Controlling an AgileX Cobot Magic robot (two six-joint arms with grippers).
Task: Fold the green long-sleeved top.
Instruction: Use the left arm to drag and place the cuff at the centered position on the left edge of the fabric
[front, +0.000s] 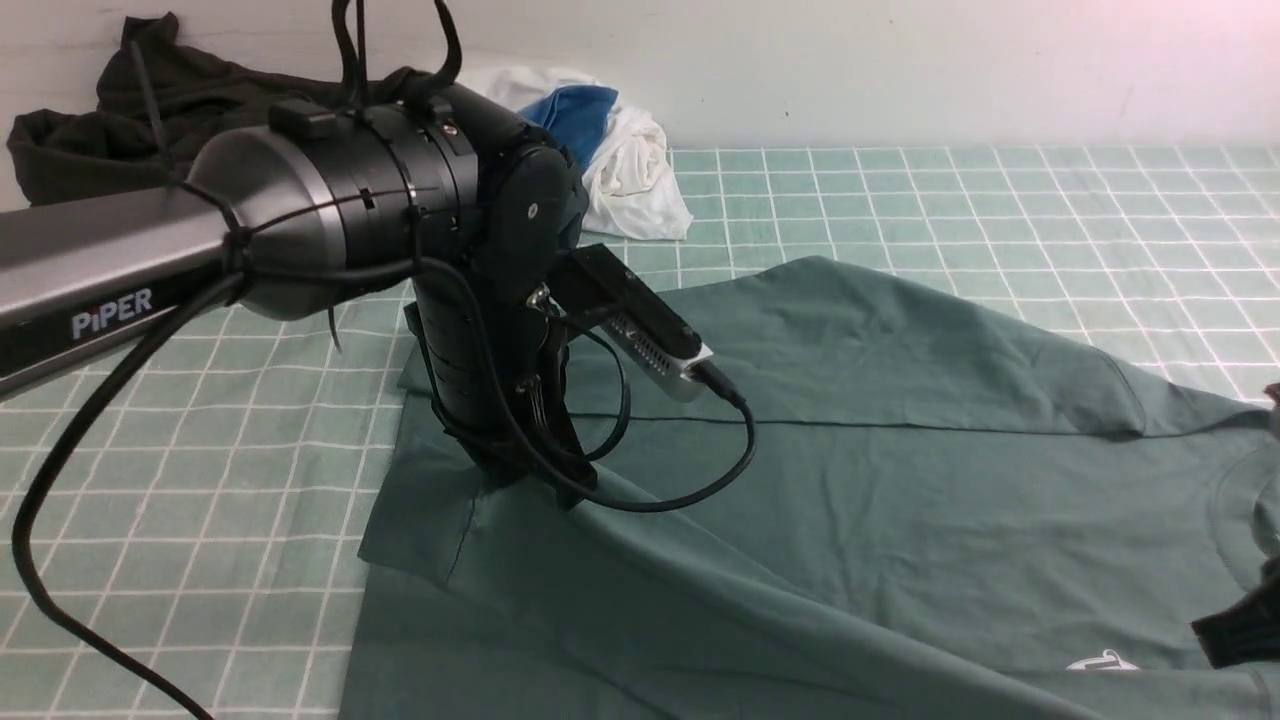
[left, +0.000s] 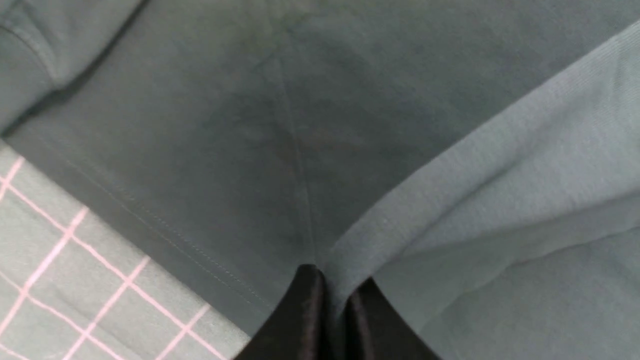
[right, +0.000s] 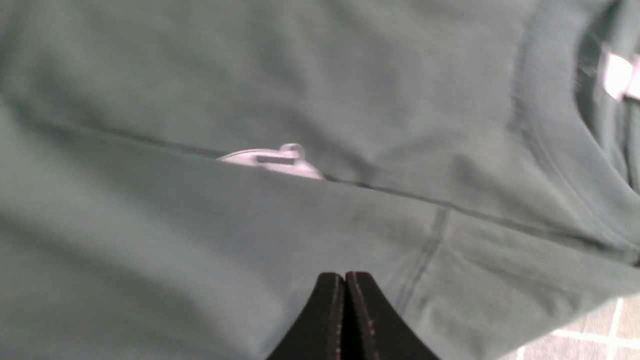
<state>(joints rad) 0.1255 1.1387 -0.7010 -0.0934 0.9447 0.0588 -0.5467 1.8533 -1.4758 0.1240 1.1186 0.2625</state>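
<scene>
The green long-sleeved top (front: 850, 480) lies spread over the checked table, with a sleeve fold running diagonally across its body. My left gripper (front: 530, 482) points down at the top's left part. In the left wrist view it (left: 335, 286) is shut, with a ridge of the top's ribbed fabric (left: 500, 165) pinched between the fingers. My right gripper (front: 1240, 630) shows only as a dark tip at the right edge. In the right wrist view it (right: 345, 275) is shut tight over the top (right: 300, 75), and no cloth shows between its fingers. A fold half covers the white logo (right: 272, 160) near the neckline (right: 555, 125).
A very dark garment (front: 120, 110) is heaped at the back left against the wall. A white and blue garment (front: 620, 150) lies beside it. The green checked tablecloth (front: 1000, 200) shows bare at the back right and on the left. The left arm's cable (front: 60, 480) loops over the table.
</scene>
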